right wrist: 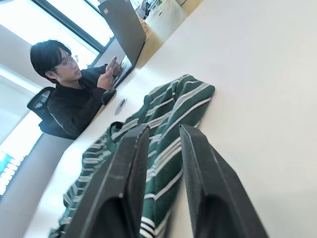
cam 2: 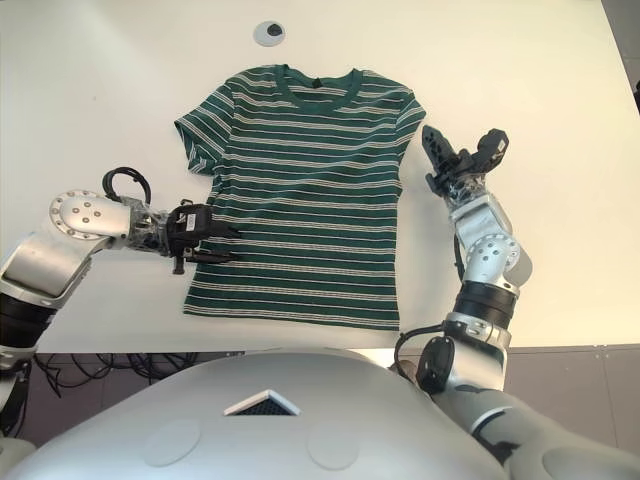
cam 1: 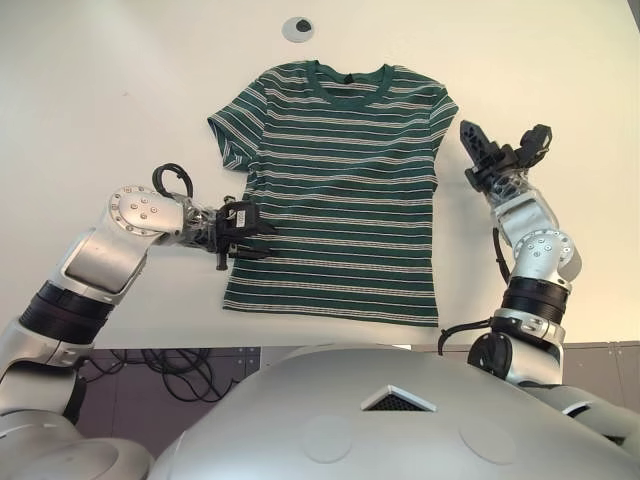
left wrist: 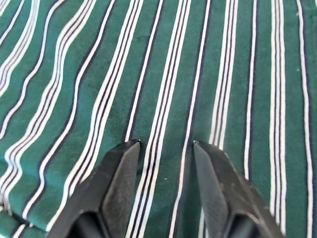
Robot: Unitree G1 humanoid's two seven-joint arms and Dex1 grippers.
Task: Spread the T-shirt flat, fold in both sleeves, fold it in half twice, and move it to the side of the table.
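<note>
A green T-shirt (cam 1: 340,190) with white stripes lies spread flat on the white table (cam 1: 560,60), collar at the far side and both sleeves out. My left gripper (cam 1: 266,242) is open at the shirt's lower left side edge. Its fingers (left wrist: 121,178) are apart just over the striped fabric (left wrist: 173,64), holding nothing. My right gripper (cam 1: 505,135) is open and raised above the table, to the right of the shirt's right sleeve (right wrist: 193,96), apart from the cloth. Its fingertips point toward the far side.
A small round grey disc (cam 1: 298,28) is set in the table beyond the collar. The table's front edge (cam 1: 150,340) runs just below the shirt's hem. A laptop (right wrist: 124,29) stands at the far end. Bare tabletop lies left and right of the shirt.
</note>
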